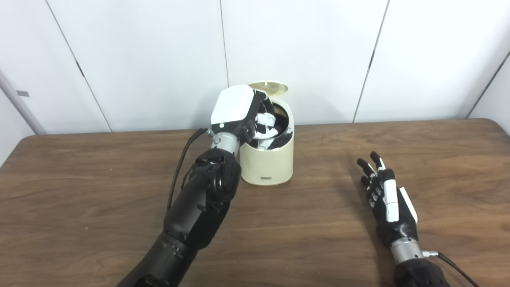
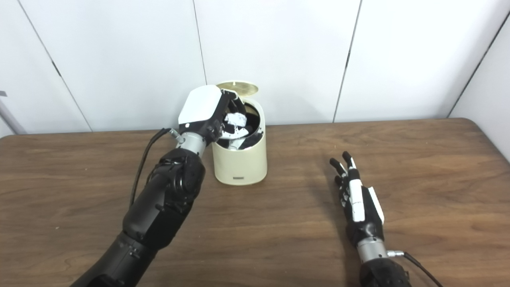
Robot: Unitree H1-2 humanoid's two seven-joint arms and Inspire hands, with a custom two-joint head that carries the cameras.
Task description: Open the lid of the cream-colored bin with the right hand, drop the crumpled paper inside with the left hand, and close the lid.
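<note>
The left hand (image 1: pixel 239 113) reaches over the bin's (image 1: pixel 269 165) mouth, fingers curled around the paper (image 1: pixel 266 119), which sits just inside the rim. Whether the grip has loosened I cannot tell. The right hand (image 1: pixel 388 199) rests at four o'clock from the bin, well apart, fingers spread and holding nothing. The lid (image 1: pixel 269 87) stands open at twelve o'clock. The paper looks light and soft, so any light pinch should hold it. One bin, one lid, one paper, two hands.
</note>
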